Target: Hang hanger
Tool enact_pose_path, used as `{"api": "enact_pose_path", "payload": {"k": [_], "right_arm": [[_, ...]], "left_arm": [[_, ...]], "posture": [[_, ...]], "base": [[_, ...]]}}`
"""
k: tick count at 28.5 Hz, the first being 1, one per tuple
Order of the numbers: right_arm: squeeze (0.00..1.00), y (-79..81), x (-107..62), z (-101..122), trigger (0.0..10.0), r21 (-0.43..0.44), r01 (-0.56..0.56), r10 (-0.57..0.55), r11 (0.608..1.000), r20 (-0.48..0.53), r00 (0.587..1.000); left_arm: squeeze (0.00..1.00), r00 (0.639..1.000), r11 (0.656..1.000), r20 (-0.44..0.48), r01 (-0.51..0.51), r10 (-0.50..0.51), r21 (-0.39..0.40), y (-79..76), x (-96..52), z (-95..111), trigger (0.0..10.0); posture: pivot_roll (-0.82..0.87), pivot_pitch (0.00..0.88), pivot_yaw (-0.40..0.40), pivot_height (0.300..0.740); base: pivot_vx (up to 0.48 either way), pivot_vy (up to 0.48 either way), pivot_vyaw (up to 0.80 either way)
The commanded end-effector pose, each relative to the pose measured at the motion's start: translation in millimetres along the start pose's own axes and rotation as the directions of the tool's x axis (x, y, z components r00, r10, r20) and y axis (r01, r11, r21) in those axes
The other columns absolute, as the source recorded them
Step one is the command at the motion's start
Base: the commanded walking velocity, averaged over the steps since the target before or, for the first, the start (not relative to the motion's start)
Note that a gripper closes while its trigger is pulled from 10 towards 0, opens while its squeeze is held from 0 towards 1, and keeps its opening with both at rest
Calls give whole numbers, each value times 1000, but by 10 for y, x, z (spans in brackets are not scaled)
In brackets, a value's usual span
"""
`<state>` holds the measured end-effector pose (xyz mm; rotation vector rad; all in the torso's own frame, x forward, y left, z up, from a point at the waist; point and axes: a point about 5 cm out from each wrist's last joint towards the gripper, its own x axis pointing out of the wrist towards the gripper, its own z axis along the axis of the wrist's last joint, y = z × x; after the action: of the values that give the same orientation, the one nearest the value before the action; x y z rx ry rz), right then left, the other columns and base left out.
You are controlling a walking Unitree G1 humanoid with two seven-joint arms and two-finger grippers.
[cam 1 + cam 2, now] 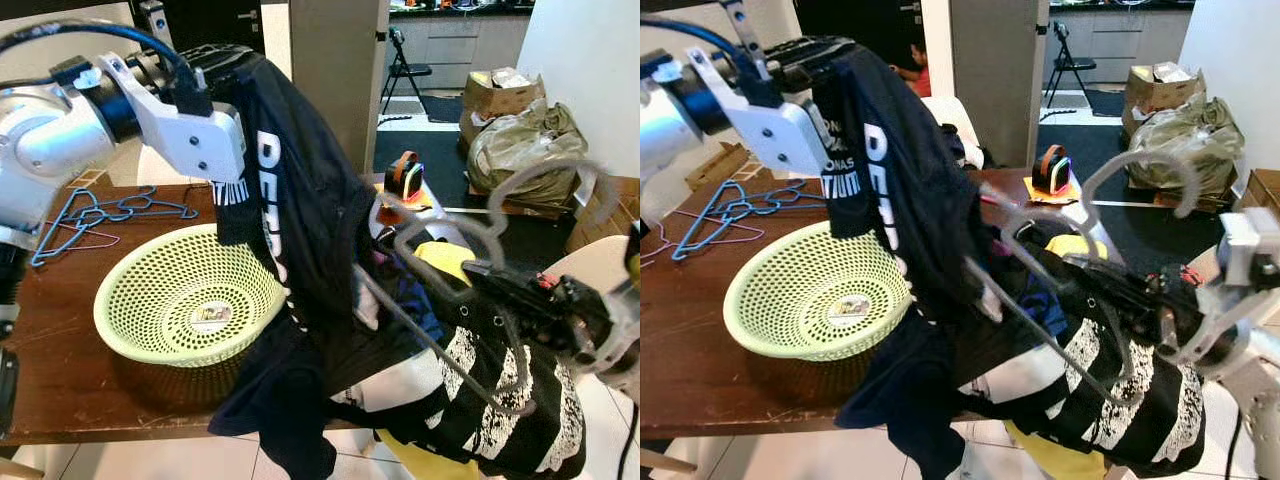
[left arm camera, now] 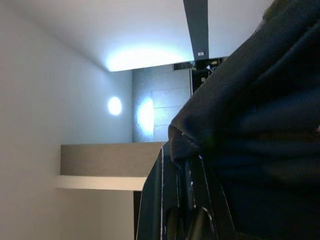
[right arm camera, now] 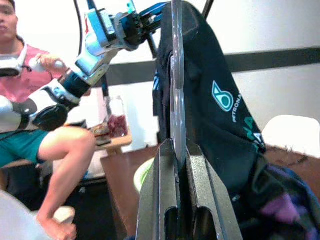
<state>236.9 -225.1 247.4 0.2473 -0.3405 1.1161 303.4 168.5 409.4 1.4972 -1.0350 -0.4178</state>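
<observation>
Left gripper (image 1: pixel 215 60) fingers clench the dark shirt (image 1: pixel 300 200) above the bench's (image 1: pixel 60 370) middle; right gripper (image 3: pixel 176 165) fingers grasp the grey hanger (image 1: pixel 480 235).

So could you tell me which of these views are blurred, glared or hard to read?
Left eye view: mostly sharp; the grey hanger in the right gripper is smeared. Left wrist view: bright lamp glare on the ceiling, the dark shirt up close is soft and underexposed. Right wrist view: the hanger's edge near the lens is blurred, background washed out.

Silver-white left arm (image 1: pixel 60 130) with black cables and screwed white bracket; black-fingered right hand (image 3: pixel 176 150).
</observation>
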Motion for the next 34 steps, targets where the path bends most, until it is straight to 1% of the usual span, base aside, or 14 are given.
{"api": "enact_pose_path", "payload": {"k": [1, 7, 8, 10, 11, 12, 14, 17, 18, 19, 22, 23, 29, 34], "right_arm": [[0, 18, 131, -29, 10000, -38, 3, -3, 999, 0, 1000], [0, 6, 342, -96, 10000, -42, 36, -35, 998, 15, 999], [0, -22, 459, -179, 10000, -80, 72, -75, 994, -28, 997], [0, -35, 490, -201, 10000, -91, 88, -92, 992, -36, 995], [0, -106, 530, -132, 10000, -71, 148, -144, 986, 62, 988], [0, -106, 530, -132, 10000, -71, 148, -144, 986, 62, 988], [0, -151, 534, -51, 10000, -23, 175, -169, 984, 164, 972], [0, -60, 558, 67, 10000, 57, 80, -94, 995, 313, 945], [0, -60, 558, 67, 10000, 57, 80, -94, 995, 313, 945], [0, -73, 540, 122, 10000, 90, 76, -105, 993, 380, 919], [0, -109, 504, 175, 10000, 138, 77, -132, 987, 456, 880], [0, -88, 565, -41, 10000, 34, 122, -127, 992, 273, 954], [0, 7, 474, -260, 10000, 103, 85, -104, 991, 193, 976], [0, 80, 340, -245, 10000, 112, 55, -74, 992, 171, 983]], "left_arm": [[0, 1000, 1000, 7, -15, 16, -3, 101, -2, -8, 0], [0, 999, 999, 31, -27, 28, -36, 105, 39, 24, 0], [0, 999, 999, 38, -33, 34, -42, 115, 51, 31, 0], [0, 999, 999, 41, -33, 35, -43, 118, 54, 31, 0], [0, 998, 998, 46, -32, 34, -45, 119, 57, 34, 0], [0, 998, 998, 46, -32, 34, -45, 119, 57, 34, 0], [0, 998, 998, 49, -30, 32, -46, 118, 58, 36, 0], [0, 998, 998, 51, -26, 29, -50, 117, 54, 33, 0], [0, 998, 998, 51, -26, 29, -50, 117, 54, 33, 0], [0, 998, 999, 49, -25, 27, -48, 121, 49, 26, 0], [0, 999, 999, 43, -24, 25, -42, 131, 39, 11, 0], [0, 999, 999, 28, -27, 28, -25, 171, 19, -14, 0], [0, 999, 998, -37, -33, 35, 45, 349, -59, -137, 0], [0, 997, 994, -73, -33, 40, 102, 486, -87, -201, 0]], "posture": [[31, 0, 17, 740], [30, 0, 20, 740], [28, 0, 20, 740], [28, 0, 20, 740], [28, 0, 19, 740], [28, 0, 19, 740], [33, 0, 16, 740], [34, 0, 15, 740], [34, 0, 15, 740], [36, 0, 16, 740], [36, 0, 16, 740], [36, 0, 20, 740], [37, 0, 27, 740], [31, 0, 37, 740]], "base": [[0, 0, 0], [0, 0, 0], [0, 0, 0], [0, 0, 0], [0, 0, 0], [0, 0, 0], [0, 0, 0], [0, 0, 0], [0, 0, 0], [0, 0, 0], [0, 0, 0], [0, 0, 0], [0, 0, 0], [0, 0, 0]]}}
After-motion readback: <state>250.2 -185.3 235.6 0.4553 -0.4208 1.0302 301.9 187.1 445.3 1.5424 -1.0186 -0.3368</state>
